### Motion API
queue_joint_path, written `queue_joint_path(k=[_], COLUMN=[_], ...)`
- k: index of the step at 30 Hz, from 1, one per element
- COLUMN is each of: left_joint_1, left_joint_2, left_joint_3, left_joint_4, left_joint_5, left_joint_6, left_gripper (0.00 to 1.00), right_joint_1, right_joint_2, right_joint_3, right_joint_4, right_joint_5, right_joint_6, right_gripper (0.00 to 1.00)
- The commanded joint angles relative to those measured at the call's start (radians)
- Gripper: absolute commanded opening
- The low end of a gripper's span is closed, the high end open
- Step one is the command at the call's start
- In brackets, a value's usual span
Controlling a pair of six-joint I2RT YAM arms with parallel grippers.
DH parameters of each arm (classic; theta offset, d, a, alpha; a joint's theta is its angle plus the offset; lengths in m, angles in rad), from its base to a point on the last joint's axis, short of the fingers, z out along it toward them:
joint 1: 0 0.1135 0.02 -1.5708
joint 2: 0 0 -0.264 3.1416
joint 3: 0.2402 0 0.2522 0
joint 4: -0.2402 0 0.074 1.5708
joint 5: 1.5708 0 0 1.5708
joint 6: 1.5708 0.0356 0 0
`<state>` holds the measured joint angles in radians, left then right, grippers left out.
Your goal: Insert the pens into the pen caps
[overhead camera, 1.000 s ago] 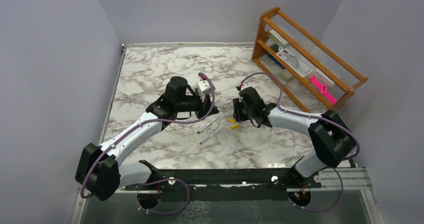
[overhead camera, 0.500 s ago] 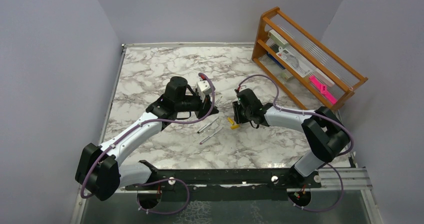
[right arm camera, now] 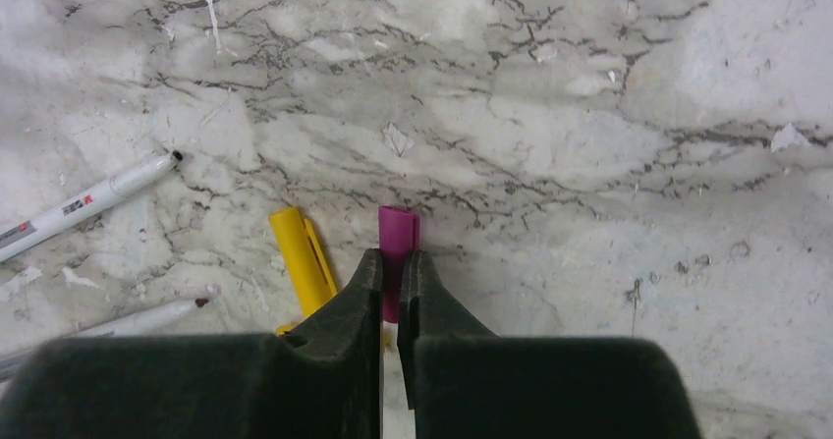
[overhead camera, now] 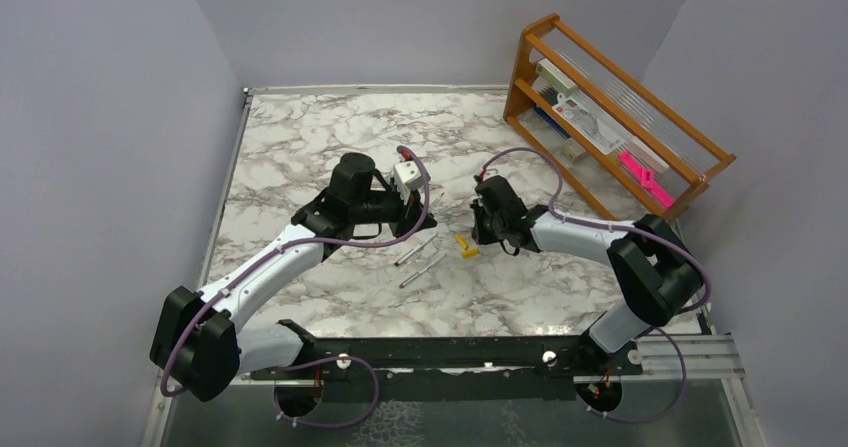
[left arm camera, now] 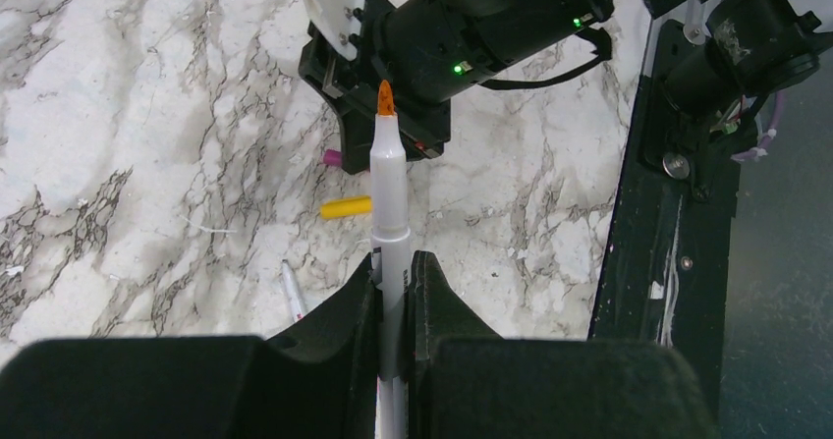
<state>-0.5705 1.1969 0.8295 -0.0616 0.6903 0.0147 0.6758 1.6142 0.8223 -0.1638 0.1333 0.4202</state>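
Marble worktop (overhead camera: 300,147), both arms reaching into the middle of it. The left jaws are pinching a pen (left arm camera: 390,203) by its barrel, the bare orange tip pointing out at the right arm's wrist. The right jaws are down low and pressed onto the magenta cap (right arm camera: 398,231), which rests on the worktop with its open end poking out past the fingertips. A yellow cap (right arm camera: 303,260) lies just left of it, close by one finger. Two more pens (overhead camera: 412,250) lie loose, side by side, between the arms and left of the caps, their tips bare.
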Motion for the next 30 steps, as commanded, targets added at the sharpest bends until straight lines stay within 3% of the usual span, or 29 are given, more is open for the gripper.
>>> queue_joint_path(k=[1, 12, 26, 30], left_joint_1=[0.004, 0.004, 0.003, -0.002], left_joint_2=[-0.022, -0.003, -0.007, -0.019], left_joint_3=[-0.003, -0.062, -0.089, -0.087], left_joint_4=[0.022, 0.269, 0.434, 0.453], left_joint_5=[0.004, -0.006, 0.020, 0.010], left_joint_6=[-0.015, -0.292, -0.517, -0.549], left_gripper=[0.00, 0.00, 0.00, 0.00], right_joint_1=[0.002, 0.002, 0.002, 0.002], right_joint_2=[-0.123, -0.495, -0.600, -0.610], right_joint_3=[-0.045, -0.260, -0.291, -0.278], right_joint_4=[0.048, 0.492, 0.826, 0.845], right_joint_5=[-0.034, -0.066, -0.169, -0.175], right_joint_6=[0.099, 0.349, 0.376, 0.355], right_gripper=[0.01, 0.01, 0.01, 0.01])
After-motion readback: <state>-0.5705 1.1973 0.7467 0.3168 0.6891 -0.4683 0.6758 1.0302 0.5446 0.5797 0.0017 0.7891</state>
